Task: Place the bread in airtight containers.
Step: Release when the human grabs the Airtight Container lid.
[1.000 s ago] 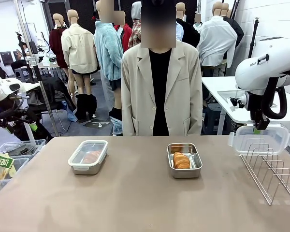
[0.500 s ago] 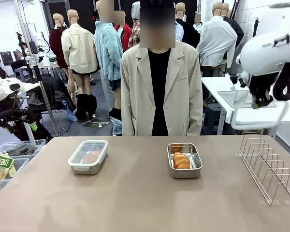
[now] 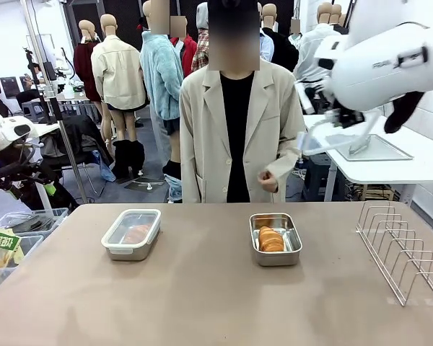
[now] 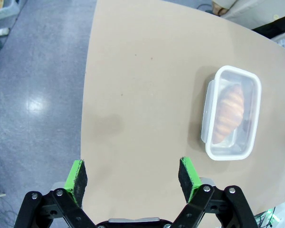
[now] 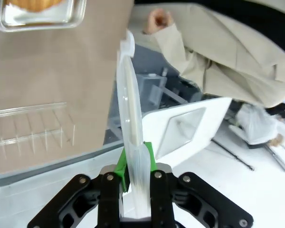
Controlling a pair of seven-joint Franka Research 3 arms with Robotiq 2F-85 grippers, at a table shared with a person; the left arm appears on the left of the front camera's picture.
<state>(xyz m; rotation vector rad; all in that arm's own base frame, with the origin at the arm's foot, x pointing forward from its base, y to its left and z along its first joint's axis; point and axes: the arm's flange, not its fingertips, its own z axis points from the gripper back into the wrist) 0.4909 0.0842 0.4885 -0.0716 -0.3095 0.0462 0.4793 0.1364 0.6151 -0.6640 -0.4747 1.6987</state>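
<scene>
Carrying the clear lid [image 5: 131, 118], right gripper [image 5: 135, 178] pinching its edge, upper right. Next: hand it to the person behind the table. Left gripper [image 4: 133, 176] spread, idle.

The table [image 3: 202, 303] is free in front of both tins. The right tin [image 3: 275, 239] stands open from above; a wire rack [image 3: 404, 252] blocks the right edge.
</scene>
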